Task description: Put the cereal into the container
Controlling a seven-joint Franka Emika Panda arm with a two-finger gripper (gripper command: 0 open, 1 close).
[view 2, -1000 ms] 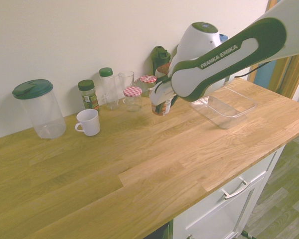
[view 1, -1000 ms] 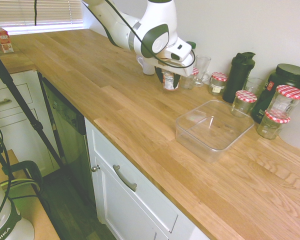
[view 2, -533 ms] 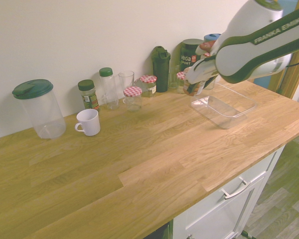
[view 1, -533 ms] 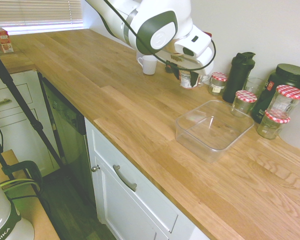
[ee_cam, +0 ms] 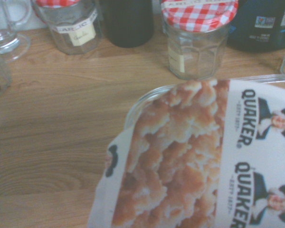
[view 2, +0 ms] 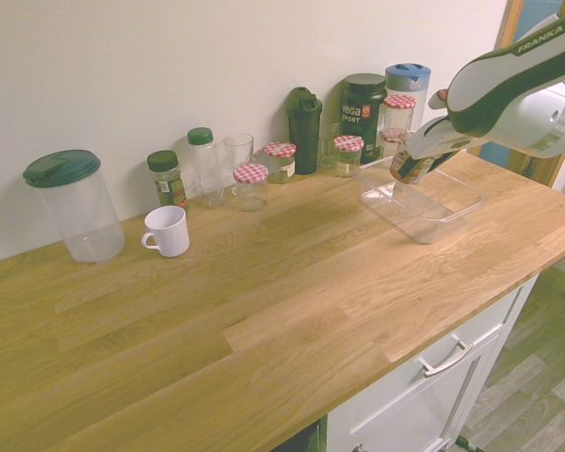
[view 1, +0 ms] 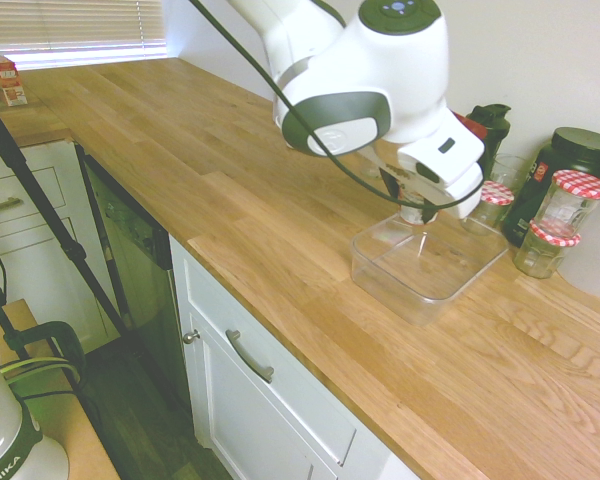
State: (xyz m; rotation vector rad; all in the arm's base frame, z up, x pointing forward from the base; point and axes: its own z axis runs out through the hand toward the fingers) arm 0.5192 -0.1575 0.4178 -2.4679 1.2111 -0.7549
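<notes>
Oiled wood in long planks makes up the counter, an L-shaped top running along a pale wall, with a window blind at its far end and white cabinet fronts with metal handles below the front edge.

Gripper: closed on the cereal cup, held in the air and tilted, above the wall-side edge of the tub. In the first exterior view the arm's bulk hides most of the cup. In the wrist view the cup fills the lower right, its label showing oat clusters and repeated "QUAKER" print.

Tub: clear, square, shallow; stands near the jars toward the counter's right end, nothing lying in it.

Back edge, along the wall, in the second exterior view from left:
- large clear jug with green lid
- white mug, a little forward of the row
- two green-capped bottles
- a tumbler
- jars with red-checked lids
- black shaker bottle
- dark canister
- blue-lidded container

A small carton stands at the counter's far corner by the window.
</notes>
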